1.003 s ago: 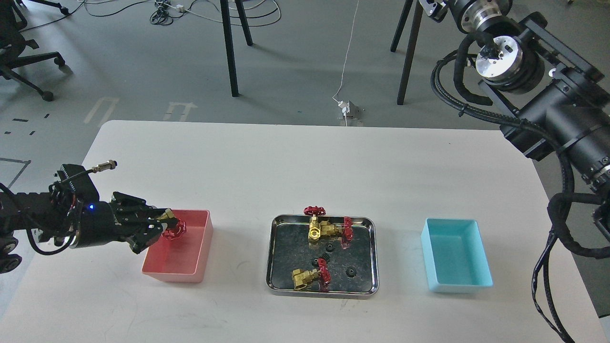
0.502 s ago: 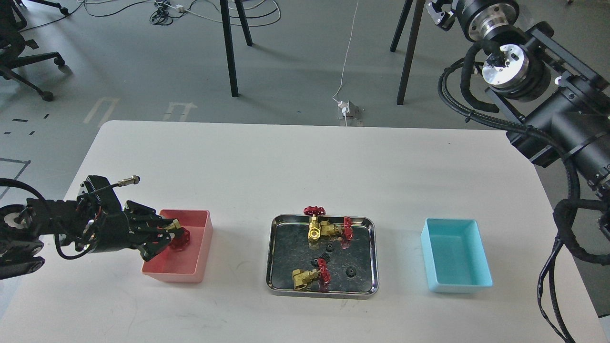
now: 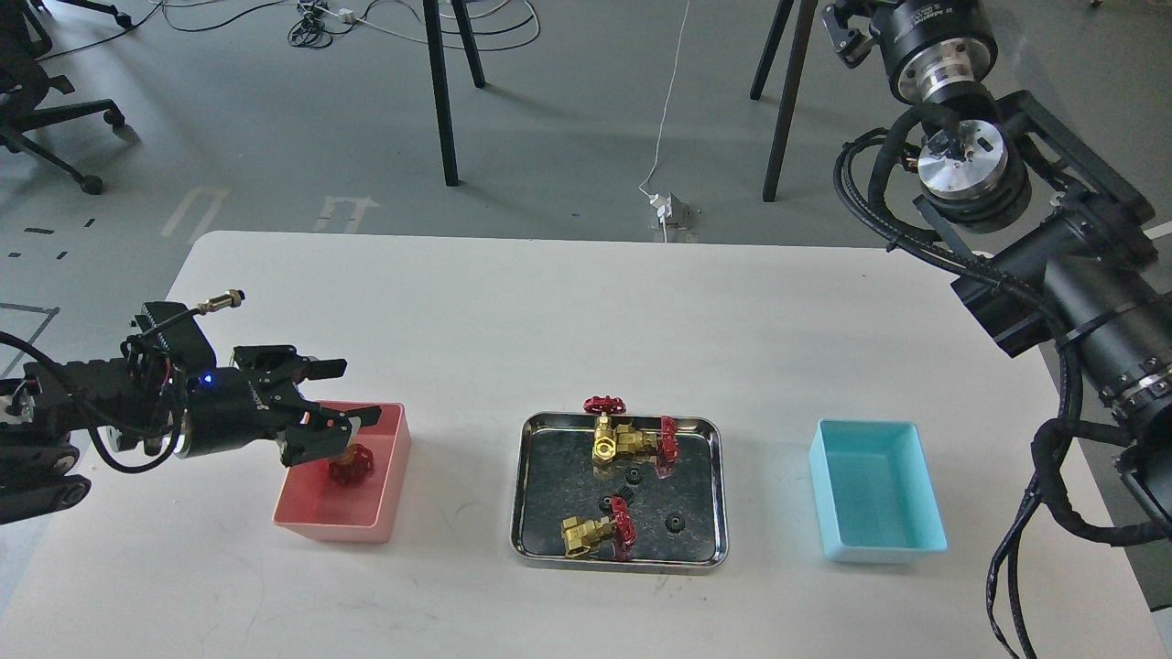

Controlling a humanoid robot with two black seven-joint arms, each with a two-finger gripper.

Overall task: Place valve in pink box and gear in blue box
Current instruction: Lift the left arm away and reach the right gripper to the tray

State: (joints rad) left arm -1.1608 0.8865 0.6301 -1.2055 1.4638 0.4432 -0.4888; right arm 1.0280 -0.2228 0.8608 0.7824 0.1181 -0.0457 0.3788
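Note:
The valve (image 3: 351, 465), brass with a dark red handwheel, lies inside the pink box (image 3: 330, 529) near its middle. My left gripper (image 3: 359, 391) is open and empty just above the box's far left corner, fingers spread over the valve. The blue box (image 3: 879, 549) stands empty at the right. Three tiny black gears (image 3: 632, 475) (image 3: 615, 501) (image 3: 673, 523) lie in the steel tray (image 3: 710, 549). My right arm (image 3: 1053, 275) rises along the right edge; its gripper is beyond the top edge.
The steel tray between the two boxes also holds brass valves with red handwheels at its far edge (image 3: 615, 441) and near its front (image 3: 595, 534). Chair and table legs stand on the floor beyond the white table (image 3: 549, 302).
My left gripper opened and lifted slightly, and the valve it held dropped into the pink box. The right arm shifted a little at the top right.

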